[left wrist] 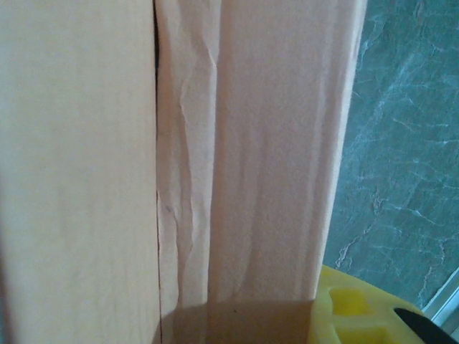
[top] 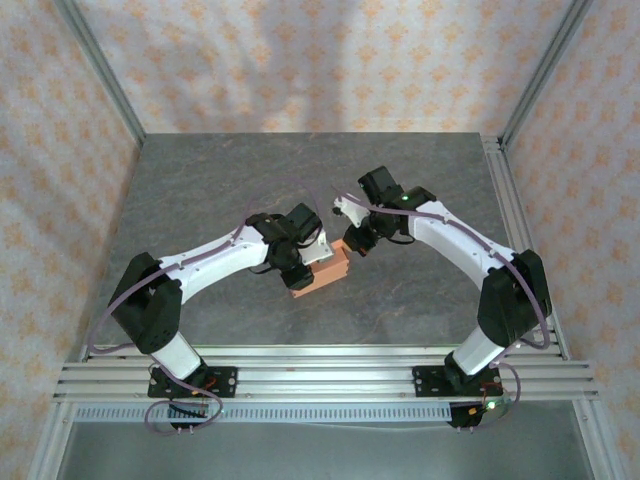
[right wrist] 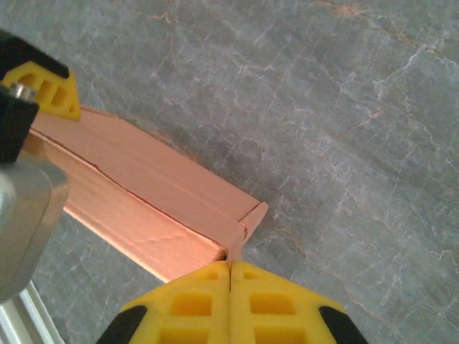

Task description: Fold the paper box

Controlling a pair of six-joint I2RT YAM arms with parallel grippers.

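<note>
The paper box [top: 322,268], a salmon-orange folded card box, lies at the middle of the grey table. My left gripper [top: 300,252] is shut on its left part. In the left wrist view the creased box wall [left wrist: 215,158] sits close up against one yellow finger [left wrist: 351,312]. My right gripper [right wrist: 229,266] is shut at the box's right end, with the thin end flap [right wrist: 247,222] pinched between its yellow pads. The box body [right wrist: 143,186] runs away to the upper left, where a left-gripper finger [right wrist: 44,89] sits on it. In the top view the right gripper [top: 352,240] meets the box's far right corner.
The grey marbled table [top: 220,180] lies open around the box. Aluminium rails [top: 320,375] cross the near edge by the arm bases. A metal frame post [top: 510,200] runs along the right side, and patterned walls enclose the cell.
</note>
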